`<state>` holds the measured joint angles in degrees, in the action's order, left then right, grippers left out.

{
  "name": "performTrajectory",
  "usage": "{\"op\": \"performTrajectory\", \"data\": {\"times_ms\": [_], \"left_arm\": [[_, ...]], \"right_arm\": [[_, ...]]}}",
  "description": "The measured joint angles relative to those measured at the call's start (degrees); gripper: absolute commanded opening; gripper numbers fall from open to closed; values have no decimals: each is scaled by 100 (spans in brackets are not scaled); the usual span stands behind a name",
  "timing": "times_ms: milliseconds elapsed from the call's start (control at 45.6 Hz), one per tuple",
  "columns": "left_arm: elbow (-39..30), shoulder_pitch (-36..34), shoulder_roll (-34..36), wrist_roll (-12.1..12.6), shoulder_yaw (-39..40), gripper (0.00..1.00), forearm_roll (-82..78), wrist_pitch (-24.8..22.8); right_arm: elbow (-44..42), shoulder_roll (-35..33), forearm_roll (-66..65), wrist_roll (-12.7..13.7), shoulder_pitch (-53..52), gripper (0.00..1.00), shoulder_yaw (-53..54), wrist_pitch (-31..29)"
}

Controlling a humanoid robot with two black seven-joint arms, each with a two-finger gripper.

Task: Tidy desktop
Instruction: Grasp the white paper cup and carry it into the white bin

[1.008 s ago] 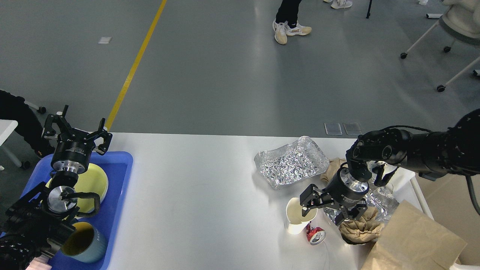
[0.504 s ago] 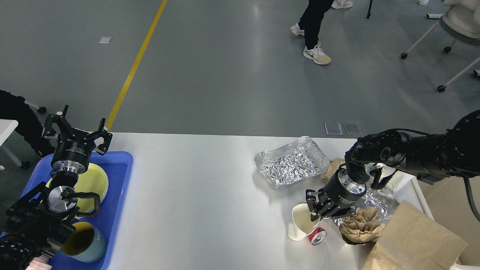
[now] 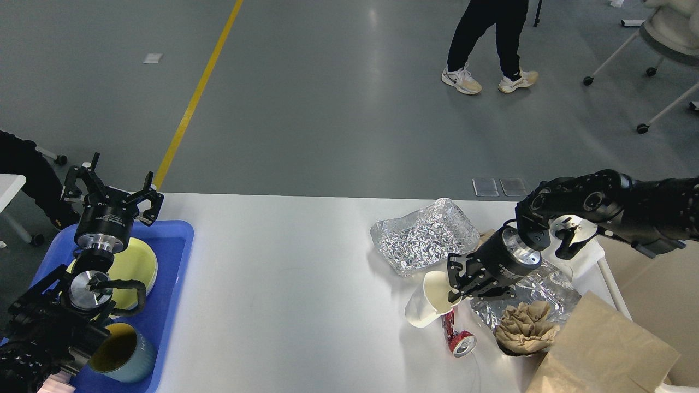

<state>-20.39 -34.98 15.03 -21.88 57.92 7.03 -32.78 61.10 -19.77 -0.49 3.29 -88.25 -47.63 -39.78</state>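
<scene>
My right gripper [image 3: 457,288] pinches the paper cup [image 3: 427,300] by its rim (tilted); the thin wall could buckle and slip; left gripper [image 3: 112,188] open.

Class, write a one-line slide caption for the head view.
Right gripper pinches the tilted white paper cup's rim just above the desktop; left gripper open.
</scene>
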Motion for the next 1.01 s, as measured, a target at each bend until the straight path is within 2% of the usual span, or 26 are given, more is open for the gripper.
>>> {"op": "performTrajectory", "data": {"times_ms": [285, 416, 570, 701, 1008], "left_arm": [[0, 0, 0, 0, 0, 97, 0, 0], [0, 0, 0, 0, 0, 97, 0, 0], [0, 0, 0, 0, 0, 97, 0, 0], [0, 0, 0, 0, 0, 97, 0, 0], [0, 0, 0, 0, 0, 97, 0, 0]], "right_arm": [[194, -1343, 0, -12, -1474, 0, 386, -95], [82, -1992, -31, -10, -1802, 0, 862, -61], [-257, -2443, -52, -4, -1874, 0, 1029, 14], [-814, -2682, -53, -4, -1214, 0, 1019, 534], [-2218, -2686, -12, -1, 1391, 0, 1072, 2649]]}}
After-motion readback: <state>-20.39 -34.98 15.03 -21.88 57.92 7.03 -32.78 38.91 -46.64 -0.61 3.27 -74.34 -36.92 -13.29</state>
